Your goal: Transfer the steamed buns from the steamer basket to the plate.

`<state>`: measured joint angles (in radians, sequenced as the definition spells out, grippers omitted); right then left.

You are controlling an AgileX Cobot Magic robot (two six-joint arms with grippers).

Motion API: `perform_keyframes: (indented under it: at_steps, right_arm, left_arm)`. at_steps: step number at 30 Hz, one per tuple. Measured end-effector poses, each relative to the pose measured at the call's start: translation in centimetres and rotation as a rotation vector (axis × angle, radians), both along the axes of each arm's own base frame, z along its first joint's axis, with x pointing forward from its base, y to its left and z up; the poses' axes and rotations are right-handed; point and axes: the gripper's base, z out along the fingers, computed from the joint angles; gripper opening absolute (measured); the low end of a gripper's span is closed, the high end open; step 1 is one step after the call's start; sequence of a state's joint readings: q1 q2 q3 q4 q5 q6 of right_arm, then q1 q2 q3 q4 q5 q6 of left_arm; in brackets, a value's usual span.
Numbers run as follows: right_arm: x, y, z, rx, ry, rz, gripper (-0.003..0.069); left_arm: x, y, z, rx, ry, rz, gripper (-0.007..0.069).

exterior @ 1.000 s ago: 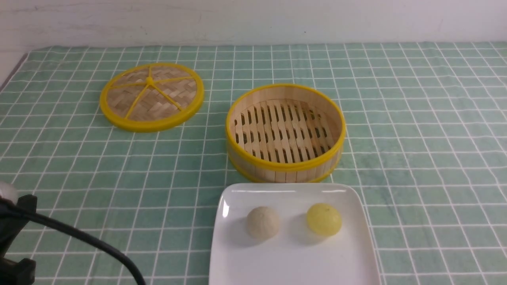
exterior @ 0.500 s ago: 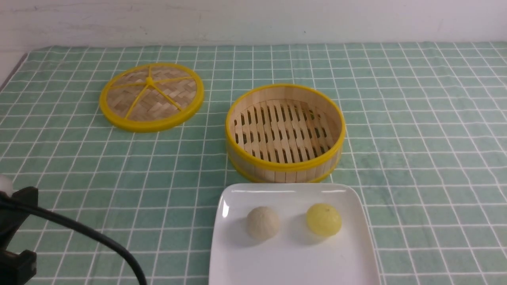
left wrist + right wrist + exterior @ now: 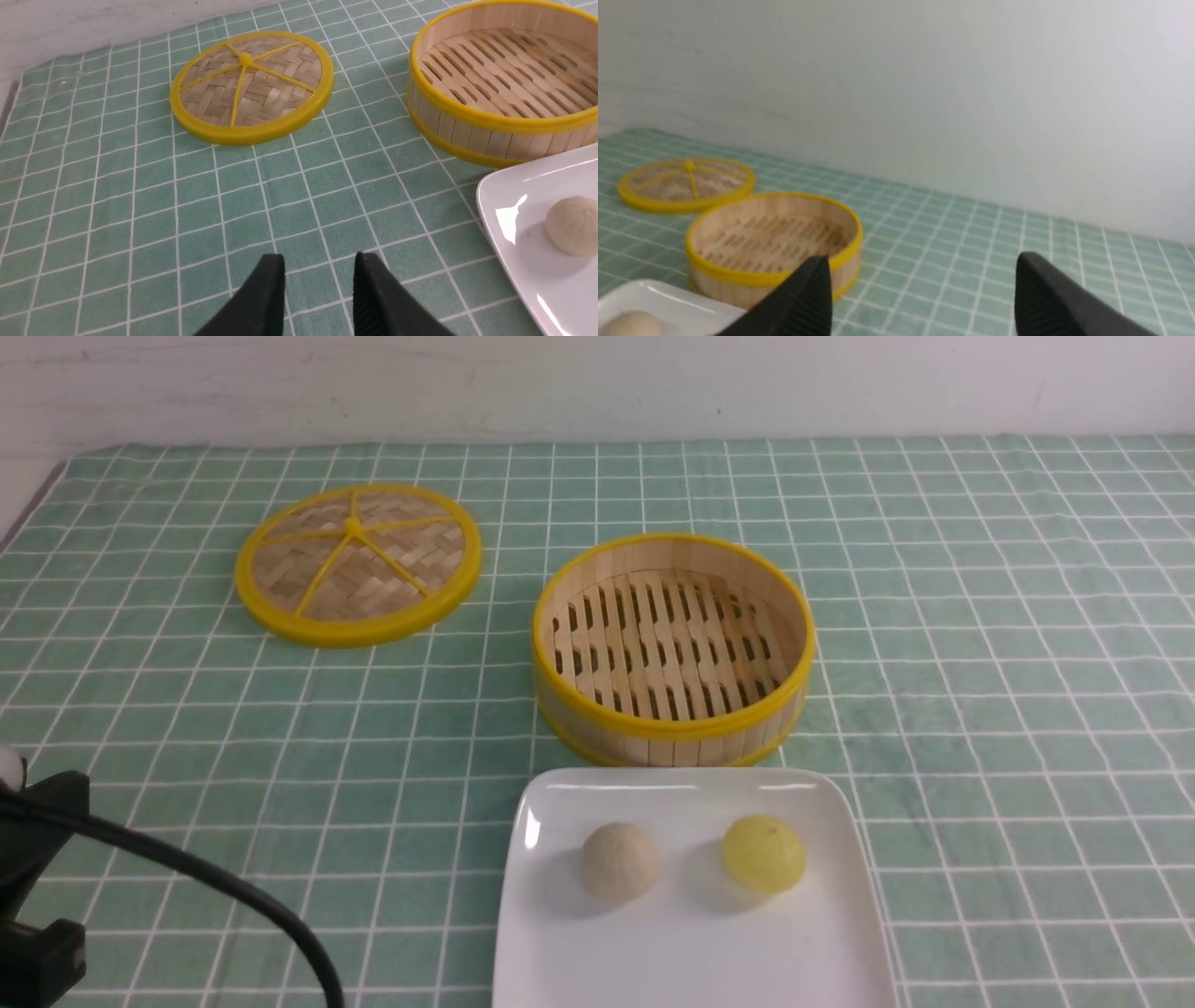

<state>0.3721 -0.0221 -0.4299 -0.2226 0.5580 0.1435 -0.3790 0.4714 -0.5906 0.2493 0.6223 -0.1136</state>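
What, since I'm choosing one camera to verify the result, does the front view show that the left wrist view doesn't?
Front only: the yellow bun on the plate. Left wrist only: the left hand, open, holding nothing. Both: the lid, the empty steamer basket, and the cream bun on the plate.

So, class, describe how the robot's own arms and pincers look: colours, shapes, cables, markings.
The left pincer and right pincer each have two matte black fingers, tapering, with ribbed inner faces. In the front view the left arm shows black blocky parts, a thick black cable and a small white knob. No markings are visible.
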Motion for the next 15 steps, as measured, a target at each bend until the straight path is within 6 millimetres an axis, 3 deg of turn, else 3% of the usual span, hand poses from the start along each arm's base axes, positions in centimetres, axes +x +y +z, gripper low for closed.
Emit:
perform_keyframes:
  at_steps: [7, 15]
  right_arm:
    - [0.7, -1.2, -1.5, 0.145, 0.112, -0.158, 0.0503]
    - [1.8, -1.6, -3.6, 0.245, 0.147, -0.258, 0.0420]
  left_arm:
    - [0.0, 0.0, 0.1, 0.003, -0.010, 0.000, 0.0240]
    - [0.1, 0.0, 0.2, 0.000, -0.030, -0.005, 0.0240]
